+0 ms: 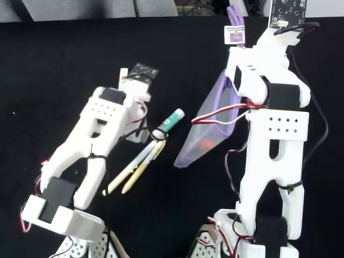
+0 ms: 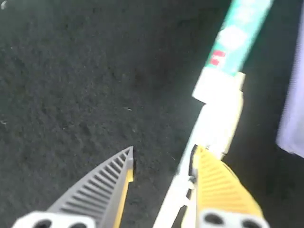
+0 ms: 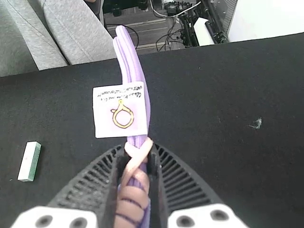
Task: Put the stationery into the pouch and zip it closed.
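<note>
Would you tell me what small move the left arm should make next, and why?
Probably move the left gripper over and down to the white pen: its jaws stand open with the pen still below them, close against the yellow one, while the right gripper holds the pouch.

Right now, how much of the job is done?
Just begun. The right claw holds the purple pouch up; something orange may be inside. The left claw hangs open by the green stick. The pens and eraser lie outside, and zipping is left.
</note>
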Robot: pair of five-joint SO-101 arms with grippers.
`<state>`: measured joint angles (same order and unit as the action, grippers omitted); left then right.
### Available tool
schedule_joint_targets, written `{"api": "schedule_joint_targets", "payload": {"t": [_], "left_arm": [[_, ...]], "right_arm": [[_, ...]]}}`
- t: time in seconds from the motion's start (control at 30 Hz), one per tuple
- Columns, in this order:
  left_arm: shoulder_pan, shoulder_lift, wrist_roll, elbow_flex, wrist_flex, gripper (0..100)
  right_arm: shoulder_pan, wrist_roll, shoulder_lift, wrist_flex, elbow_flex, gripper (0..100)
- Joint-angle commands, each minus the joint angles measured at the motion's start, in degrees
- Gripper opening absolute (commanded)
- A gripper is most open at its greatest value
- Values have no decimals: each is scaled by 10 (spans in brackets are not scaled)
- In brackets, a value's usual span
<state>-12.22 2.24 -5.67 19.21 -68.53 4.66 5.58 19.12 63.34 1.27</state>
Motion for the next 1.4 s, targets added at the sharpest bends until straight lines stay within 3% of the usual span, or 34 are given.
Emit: {"api": "schedule_joint_targets", "payload": {"t": [0.0,0.3,0.6,0.87,1.07,1.27,1.37], "left_arm": [[9,31,-47,25,25,223],[6,33,-156,109,34,223],[12,-10,-207,160,136,223],[13,-98,-210,62,67,220],[13,-158,-210,-3,27,20],[13,-163,-205,-26,23,29],[22,-126,-166,-50,20,29]], "right_arm": [[9,-7,3,-4,-22,11],[9,-7,3,-4,-22,11],[9,-7,3,4,-22,11],[9,-7,3,4,-22,11],[9,-7,3,4,-22,11],[9,-7,3,4,-22,11],[9,-7,3,4,-22,11]]}}
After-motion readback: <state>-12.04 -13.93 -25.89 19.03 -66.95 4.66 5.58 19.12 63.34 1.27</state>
